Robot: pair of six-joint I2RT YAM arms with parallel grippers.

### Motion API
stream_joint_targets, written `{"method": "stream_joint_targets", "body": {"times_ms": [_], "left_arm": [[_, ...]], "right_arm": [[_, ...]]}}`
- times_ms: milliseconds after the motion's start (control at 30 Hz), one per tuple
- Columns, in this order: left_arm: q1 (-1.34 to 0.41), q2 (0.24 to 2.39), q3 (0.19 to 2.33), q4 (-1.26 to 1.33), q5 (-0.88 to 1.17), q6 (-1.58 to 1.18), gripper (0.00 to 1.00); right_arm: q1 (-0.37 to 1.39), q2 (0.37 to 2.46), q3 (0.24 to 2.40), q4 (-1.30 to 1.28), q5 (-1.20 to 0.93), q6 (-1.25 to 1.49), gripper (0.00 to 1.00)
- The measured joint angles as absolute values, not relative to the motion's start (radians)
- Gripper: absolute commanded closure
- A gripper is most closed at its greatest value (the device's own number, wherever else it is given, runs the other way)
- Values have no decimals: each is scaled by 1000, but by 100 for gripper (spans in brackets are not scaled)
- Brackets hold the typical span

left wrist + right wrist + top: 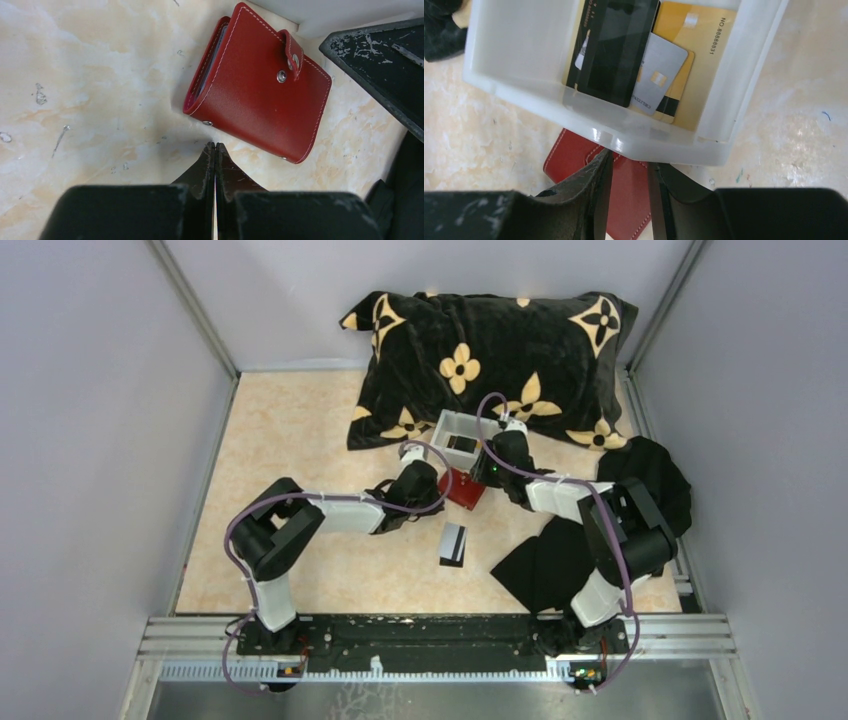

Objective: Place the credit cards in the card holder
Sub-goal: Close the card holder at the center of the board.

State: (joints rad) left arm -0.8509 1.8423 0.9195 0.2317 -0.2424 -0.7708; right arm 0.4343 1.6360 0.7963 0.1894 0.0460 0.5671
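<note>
Left wrist view: my left end effector [215, 150] was shut, empty, just short of the closed card holder [260, 95] at centre. My right end effector [629, 185] stood part-open, empty. Beyond it, upper frame, credit cards [659, 75] lay in the tray [514, 45]. They looked stiff, thin and slick, so I judged an edge pinch best.

Just ahead of my black left tool [215, 146], the card holder [260, 95] is deep red with white stitching and silver studs. The worktop [100, 75] is pale beige, marbled with white. Ahead of the black right tool [628, 162] I see a white tray [514, 50]. In it are a black card [614, 50], a silver-grey card [659, 75] and a golden-yellow card [704, 45]. Behind both tools, one card [453, 544] is silver-white with a black band. Beyond them, the pillow [520, 340] is black with yellow flowers.
</note>
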Motion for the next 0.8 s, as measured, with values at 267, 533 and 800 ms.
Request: {"method": "stream_joint_targets", "body": {"times_ms": [267, 533, 800], "left_arm": [[-851, 1876, 955, 241, -244, -778, 100], [-851, 1876, 955, 238, -277, -785, 100], [-822, 1876, 955, 237, -302, -781, 100]], "right_arm": [[421, 1735, 835, 201, 36, 568, 68], [410, 1754, 842, 230, 14, 572, 68], [410, 1724, 768, 303, -12, 604, 68]]}}
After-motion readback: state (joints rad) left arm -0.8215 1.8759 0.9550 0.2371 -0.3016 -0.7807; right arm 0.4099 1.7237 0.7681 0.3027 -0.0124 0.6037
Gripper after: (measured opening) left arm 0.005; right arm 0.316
